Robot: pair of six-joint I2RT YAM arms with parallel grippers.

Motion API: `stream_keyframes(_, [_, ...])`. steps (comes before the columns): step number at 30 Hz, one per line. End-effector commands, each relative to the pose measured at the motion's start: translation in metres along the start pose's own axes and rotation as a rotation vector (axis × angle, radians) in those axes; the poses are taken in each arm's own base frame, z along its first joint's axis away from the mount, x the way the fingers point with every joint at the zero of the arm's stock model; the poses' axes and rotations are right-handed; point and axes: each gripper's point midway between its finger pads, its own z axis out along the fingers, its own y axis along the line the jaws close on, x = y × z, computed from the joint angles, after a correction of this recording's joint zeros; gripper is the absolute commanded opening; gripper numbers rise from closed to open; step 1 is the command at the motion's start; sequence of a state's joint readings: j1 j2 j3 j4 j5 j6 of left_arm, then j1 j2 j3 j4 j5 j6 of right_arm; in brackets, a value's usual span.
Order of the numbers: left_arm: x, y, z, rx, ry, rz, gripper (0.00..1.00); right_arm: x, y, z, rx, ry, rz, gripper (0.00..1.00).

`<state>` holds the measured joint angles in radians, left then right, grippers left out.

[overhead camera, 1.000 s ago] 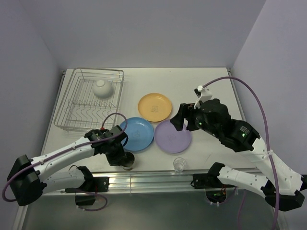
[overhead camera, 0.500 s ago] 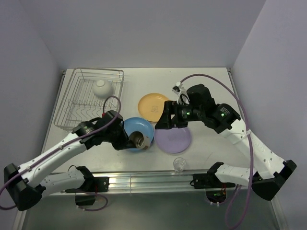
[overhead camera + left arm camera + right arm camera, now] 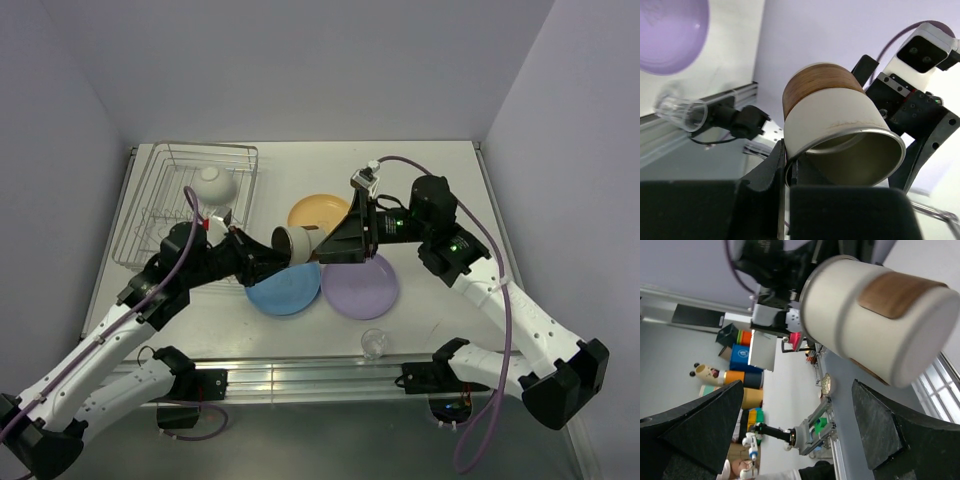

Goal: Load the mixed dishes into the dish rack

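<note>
My left gripper (image 3: 270,256) is shut on the rim of the cream cup (image 3: 294,243) and holds it on its side in the air above the blue plate (image 3: 285,293). In the left wrist view the cup (image 3: 835,125) shows its metallic inside, with the rim pinched between my fingers (image 3: 771,167). My right gripper (image 3: 330,246) is open and faces the cup's base (image 3: 880,315), with the fingers (image 3: 695,435) wide apart and not touching it. The purple plate (image 3: 360,285), yellow-orange plate (image 3: 320,213) and clear glass (image 3: 374,343) are on the table. The white bowl (image 3: 215,184) sits in the dish rack (image 3: 160,215).
The rack stands at the table's back left. The glass is near the front edge by the metal rail (image 3: 300,372). The three plates lie clustered in the middle under both grippers. The purple plate (image 3: 670,35) and glass (image 3: 682,111) show in the left wrist view.
My left gripper has lifted the cup from the front edge, carried it over the blue plate and raised it higher. My right gripper has moved left to face the cup.
</note>
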<state>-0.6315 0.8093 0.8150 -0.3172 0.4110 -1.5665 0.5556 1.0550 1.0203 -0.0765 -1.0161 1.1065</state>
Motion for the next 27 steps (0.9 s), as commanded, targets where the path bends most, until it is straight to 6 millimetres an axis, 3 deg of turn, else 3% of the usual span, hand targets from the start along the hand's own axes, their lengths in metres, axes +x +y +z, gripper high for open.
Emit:
stream_keyframes(1, [0.012, -0.044, -0.014, 0.197, 0.062, -0.026, 0.0, -0.004, 0.023, 0.0, -0.118, 0.024, -0.051, 0.97])
stream_keyframes(16, [0.01, -0.077, -0.043, 0.335, 0.05, -0.032, 0.0, -0.014, 0.017, 0.007, -0.109, 0.007, -0.02, 1.0])
stream_keyframes(27, [0.019, -0.092, -0.055, 0.414, 0.091, -0.042, 0.0, -0.04, 0.027, 0.02, -0.209, -0.021, -0.001, 1.0])
